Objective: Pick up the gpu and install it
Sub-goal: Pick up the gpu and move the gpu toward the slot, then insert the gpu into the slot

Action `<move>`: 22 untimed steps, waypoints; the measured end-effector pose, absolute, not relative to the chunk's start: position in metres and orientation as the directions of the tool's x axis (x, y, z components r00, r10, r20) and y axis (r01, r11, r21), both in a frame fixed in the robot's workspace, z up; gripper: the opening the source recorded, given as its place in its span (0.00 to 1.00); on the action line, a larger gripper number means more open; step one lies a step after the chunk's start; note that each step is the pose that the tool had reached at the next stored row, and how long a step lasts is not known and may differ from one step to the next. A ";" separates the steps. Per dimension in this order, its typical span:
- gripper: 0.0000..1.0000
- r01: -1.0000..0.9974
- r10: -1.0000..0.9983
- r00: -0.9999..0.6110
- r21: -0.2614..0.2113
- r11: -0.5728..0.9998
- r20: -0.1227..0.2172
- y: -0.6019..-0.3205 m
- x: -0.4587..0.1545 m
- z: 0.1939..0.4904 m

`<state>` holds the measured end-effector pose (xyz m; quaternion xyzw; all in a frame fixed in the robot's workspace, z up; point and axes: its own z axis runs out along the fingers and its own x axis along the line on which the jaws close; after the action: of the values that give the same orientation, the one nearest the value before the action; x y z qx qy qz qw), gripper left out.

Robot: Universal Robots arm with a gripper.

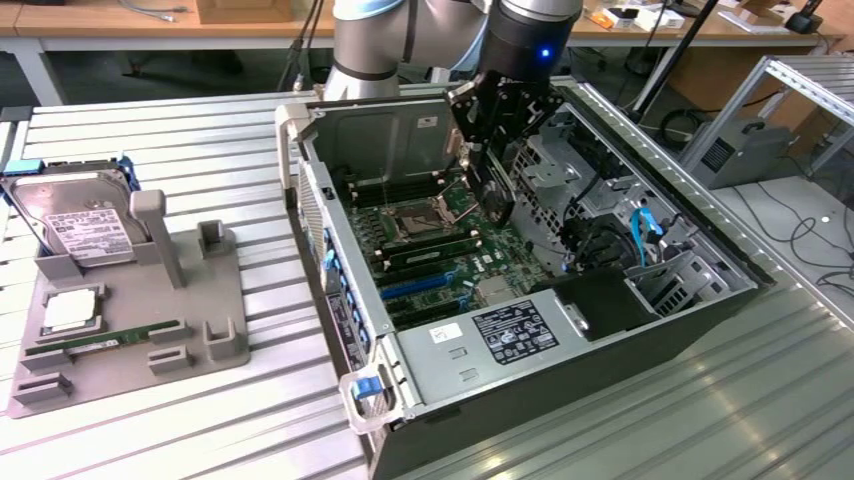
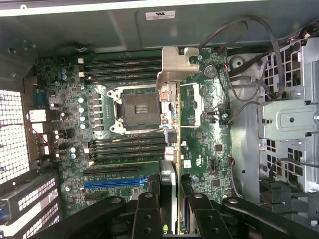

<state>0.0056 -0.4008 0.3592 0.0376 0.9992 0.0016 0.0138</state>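
My one gripper (image 1: 489, 150) hangs inside the single open computer case (image 1: 707, 300), above its motherboard (image 1: 441, 250). Its two fingers (image 2: 149, 204) are closed against the two faces of the one gpu (image 2: 169, 124), held on edge over the board with its silver bracket toward the case's back wall. Outside the case, well apart from it, one gray holder (image 1: 200, 300) carries one hard drive (image 1: 80, 225) and one green memory stick (image 1: 120, 340).
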 end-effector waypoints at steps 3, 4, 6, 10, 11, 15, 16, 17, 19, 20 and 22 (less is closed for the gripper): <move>0.27 0.075 0.075 -0.997 0.004 0.997 -0.027 -0.401 0.006 0.359; 0.27 0.075 0.075 -0.997 0.004 0.997 -0.027 -0.401 0.006 0.359; 0.27 0.075 0.075 -0.997 0.004 0.997 -0.028 -0.401 0.006 0.359; 0.27 0.022 0.022 -0.999 0.004 1.000 -0.028 -0.401 0.006 0.359; 0.27 0.013 0.013 -1.000 0.004 1.000 -0.027 -0.401 0.006 0.359; 0.27 -0.066 -0.065 -0.997 0.004 0.998 -0.027 -0.401 0.006 0.359; 0.27 -0.077 -0.077 -0.997 0.004 0.997 -0.028 -0.401 0.006 0.359; 0.27 -0.096 -0.096 -0.995 0.004 0.995 -0.028 -0.401 0.006 0.359; 0.27 -0.122 -0.122 -0.992 0.004 0.992 -0.028 -0.401 0.006 0.359; 0.27 -0.135 -0.135 -0.990 0.004 0.991 -0.028 -0.401 0.006 0.359; 0.27 -0.160 -0.160 -0.987 0.004 0.987 -0.027 -0.401 0.006 0.359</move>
<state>0.0056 -0.4008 0.3588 -0.0804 0.9967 0.0032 0.0135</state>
